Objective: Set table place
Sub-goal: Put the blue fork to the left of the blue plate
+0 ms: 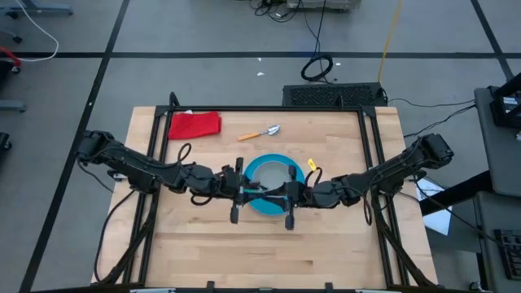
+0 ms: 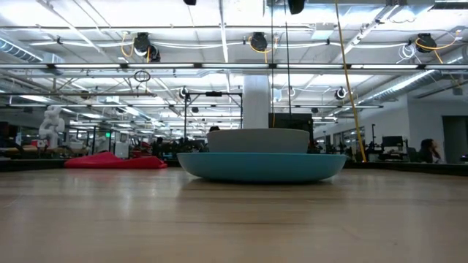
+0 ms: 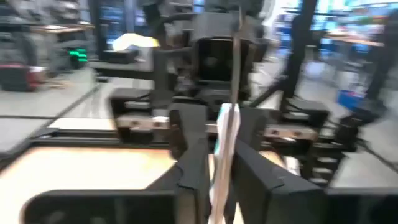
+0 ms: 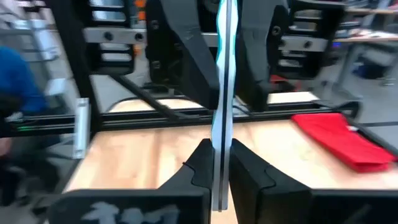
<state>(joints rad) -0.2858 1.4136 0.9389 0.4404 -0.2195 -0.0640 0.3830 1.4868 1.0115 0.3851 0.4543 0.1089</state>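
Observation:
The blue plate (image 1: 259, 172) lies at the table's middle with the grey bowl (image 1: 275, 174) in it; both show in the low view (image 2: 262, 165). The fork (image 1: 264, 190), with its pale patterned handle, is held above the plate's near part between my two grippers. My left gripper (image 1: 252, 190) comes from the left and my right gripper (image 1: 279, 194) from the right; only the right one is shut on the fork. The orange-handled spoon (image 1: 260, 133) lies flat on the table beyond the plate. My left gripper is opening to let go of the fork (image 3: 225, 134) between its two fingers, level from the table's left, fingers along its length. The fork stands on edge, clear of the plate. My right gripper pinches the fork's other end (image 4: 221, 146) between its two fingers, level from the table's right.
A red cloth (image 1: 194, 124) lies at the table's far left corner and shows in the low view (image 2: 113, 161). Black frame rails (image 1: 163, 138) run along the table's left and right sides. Bare wood (image 1: 269, 252) lies on the near side of the plate.

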